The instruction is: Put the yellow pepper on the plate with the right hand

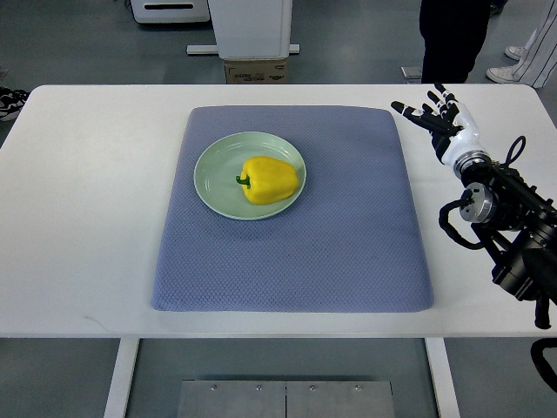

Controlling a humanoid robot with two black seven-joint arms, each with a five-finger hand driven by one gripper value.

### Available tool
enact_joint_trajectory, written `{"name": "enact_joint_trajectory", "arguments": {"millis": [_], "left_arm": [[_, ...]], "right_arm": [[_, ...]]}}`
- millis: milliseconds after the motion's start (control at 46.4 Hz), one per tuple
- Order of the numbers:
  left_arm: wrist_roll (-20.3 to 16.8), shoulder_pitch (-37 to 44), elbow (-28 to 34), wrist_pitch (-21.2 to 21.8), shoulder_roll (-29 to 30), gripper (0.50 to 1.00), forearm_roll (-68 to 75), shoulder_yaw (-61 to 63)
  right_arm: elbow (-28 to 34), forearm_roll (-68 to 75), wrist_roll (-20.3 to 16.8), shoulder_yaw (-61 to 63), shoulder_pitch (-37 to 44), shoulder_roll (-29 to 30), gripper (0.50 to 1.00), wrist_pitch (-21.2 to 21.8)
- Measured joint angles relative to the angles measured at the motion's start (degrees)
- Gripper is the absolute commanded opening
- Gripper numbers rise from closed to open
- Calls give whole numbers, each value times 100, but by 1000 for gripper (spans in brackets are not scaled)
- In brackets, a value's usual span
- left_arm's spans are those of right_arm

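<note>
A yellow pepper [270,179] with a green stem lies on its side on a pale green plate [215,165]. The plate sits on a blue-grey mat [296,252] in the middle of the white table. My right hand [432,114] is at the table's right side, beyond the mat's far right corner, well apart from the pepper. Its fingers are spread and hold nothing. My left arm does not show.
The white table [87,218] has bare surface on both sides of the mat. A person's legs [452,39] stand past the far edge at the right. A white machine base and a cardboard box [255,70] stand behind the table.
</note>
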Motion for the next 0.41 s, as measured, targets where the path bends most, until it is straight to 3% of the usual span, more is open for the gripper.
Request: {"name": "enact_joint_trajectory", "arguments": {"millis": [409], "left_arm": [[0,1,0,0,0,1000,0,1]], "right_arm": [[54,0,28,60,-32,115,1000,4]]}}
